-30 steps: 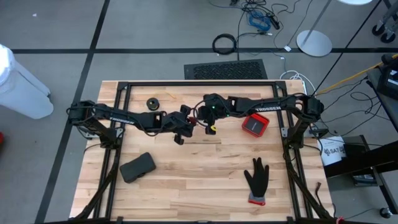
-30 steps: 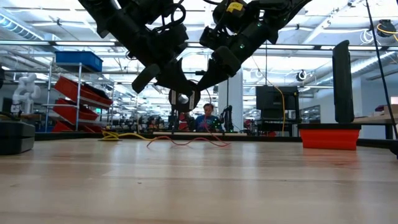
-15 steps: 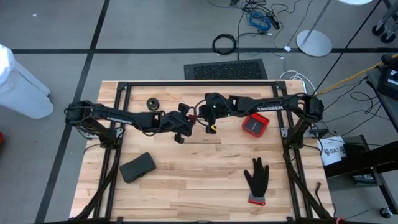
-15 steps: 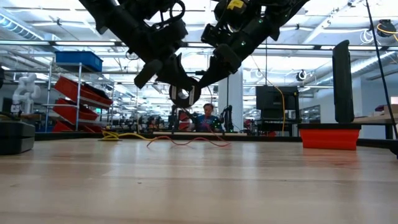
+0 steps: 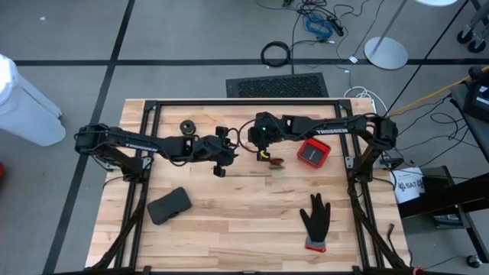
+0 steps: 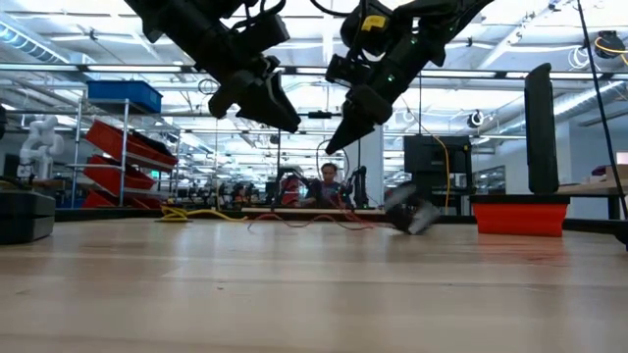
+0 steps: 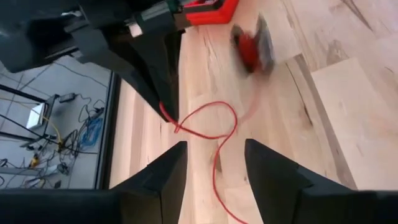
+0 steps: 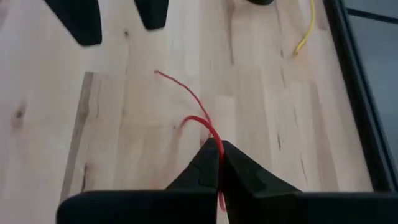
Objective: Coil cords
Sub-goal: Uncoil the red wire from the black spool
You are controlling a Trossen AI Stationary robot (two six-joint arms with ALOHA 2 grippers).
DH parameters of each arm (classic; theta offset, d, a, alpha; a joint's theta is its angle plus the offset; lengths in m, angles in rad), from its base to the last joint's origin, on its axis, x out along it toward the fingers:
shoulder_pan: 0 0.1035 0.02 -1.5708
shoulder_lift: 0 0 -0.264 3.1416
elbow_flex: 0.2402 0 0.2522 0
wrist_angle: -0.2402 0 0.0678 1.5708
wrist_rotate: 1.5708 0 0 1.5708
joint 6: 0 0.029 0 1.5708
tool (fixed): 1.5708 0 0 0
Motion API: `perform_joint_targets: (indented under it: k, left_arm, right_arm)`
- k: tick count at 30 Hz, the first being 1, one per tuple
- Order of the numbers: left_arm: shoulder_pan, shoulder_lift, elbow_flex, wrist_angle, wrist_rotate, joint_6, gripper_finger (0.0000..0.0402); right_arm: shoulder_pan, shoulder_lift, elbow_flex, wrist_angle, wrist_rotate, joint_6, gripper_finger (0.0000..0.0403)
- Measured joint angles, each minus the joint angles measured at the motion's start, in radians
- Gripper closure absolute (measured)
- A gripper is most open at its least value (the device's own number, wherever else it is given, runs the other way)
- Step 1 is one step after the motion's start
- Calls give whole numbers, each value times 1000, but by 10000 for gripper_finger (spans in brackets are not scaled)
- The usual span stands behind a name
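Big pale wooden desk (image 5: 229, 244) of smooth planks with dark knots and lines. Not much coiling done here, by the look of it. Most of the job still to do.

Left pincer (image 7: 214, 149) up above the middle of the desk, hard dark fingers spread wide, holding nothing. Just a bit of loose red string running below the gap.

Right pincer (image 8: 216, 146) close by, facing it, also off the desk. Pinched tight on the thin red string-like cord (image 8: 180, 87), with no gap between the tips.

Square red box (image 5: 312, 153) near the right pincer, flat and hard-looking.

Small round spool (image 7: 252, 46) between the pincers and the box, dark outside, red in the middle. Too blurry to tell if flat on the wood or not.

Other small black round spool (image 5: 187, 126) well apart, near the back left of the desk.

Red cord lying in one floppy loop on the wood, soft and bendy, not wound up. Thin yellow-tan cord (image 8: 305, 38) loose near the desk's edge, untouched.

Still needed, probably: winding both cords round and round.
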Motion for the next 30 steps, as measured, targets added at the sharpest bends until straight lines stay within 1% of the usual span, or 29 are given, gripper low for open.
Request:
perform_joint_targets:
  k: [3, 6, 8, 11, 14, 17, 20, 24, 27, 30]
  left_arm:
    - [0, 0, 0, -5, 0, 0, 233]
    - [3, 0, 0, -26, -1, -20, 233]
    - [7, 0, 0, -27, -2, -30, 233]
    - [10, 0, 0, -37, -3, -52, 233]
    - [10, 0, 0, -46, -3, -69, 233]
    - [10, 0, 0, -46, 6, -79, 233]
    - [10, 0, 0, -44, 23, -94, 233]
    - [10, 0, -5, -33, 60, -125, 233]
    - [10, 0, -22, -18, 114, -158, 233]
    - [10, 0, -44, 16, 166, -189, 233]
  right_arm:
    - [-6, 0, 1, -45, -15, 31, 402]
    - [-18, 0, 1, -141, -53, 73, 402]
    - [-19, 0, 1, -201, -59, 77, 395]
    - [-9, 0, 1, -280, -60, 90, 364]
    - [0, 0, 1, -347, -49, 130, 319]
    - [8, 0, 1, -407, 14, 161, 277]
    - [21, 0, 1, -452, 84, 175, 250]
    - [38, -9, 1, -465, 121, 172, 243]
    - [47, -37, 1, -465, 126, 151, 251]
    - [49, -76, 1, -498, 164, 146, 263]
